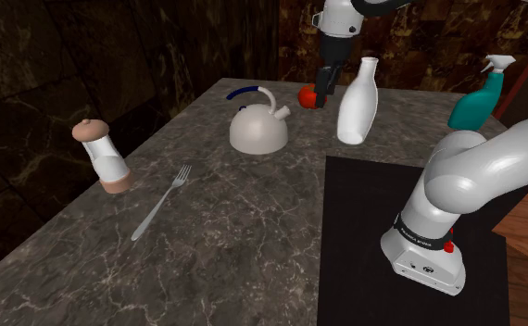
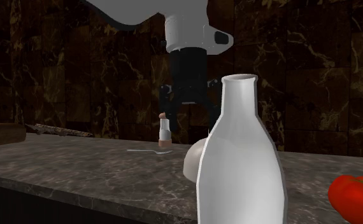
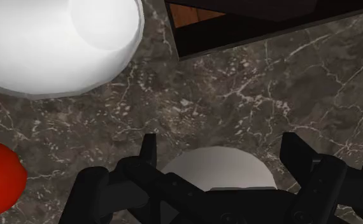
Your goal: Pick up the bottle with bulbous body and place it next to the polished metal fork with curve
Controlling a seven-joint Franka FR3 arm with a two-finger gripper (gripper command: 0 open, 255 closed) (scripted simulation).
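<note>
The white bottle (image 1: 358,102) with a narrow neck and swollen body stands upright at the back of the marble counter, and looms large in the second exterior view (image 2: 241,159). My gripper (image 1: 324,91) hangs open just to its left in the shoulder view, beside the neck and apart from it. In the second exterior view the gripper (image 2: 186,119) hangs behind the bottle, with nothing between its spread fingers. From the wrist, the bottle (image 3: 65,44) stands off to one side of the gripper (image 3: 222,146). The metal fork (image 1: 163,199) lies far off toward the front left, and shows small in the distance (image 2: 145,151).
A pale kettle (image 1: 259,125) with a dark handle stands between bottle and fork. A red tomato (image 1: 308,94) lies just behind the gripper. A pink-capped shaker (image 1: 102,157) stands left of the fork, a teal spray bottle (image 1: 480,97) at the right, and a black mat (image 1: 364,241) under the stand.
</note>
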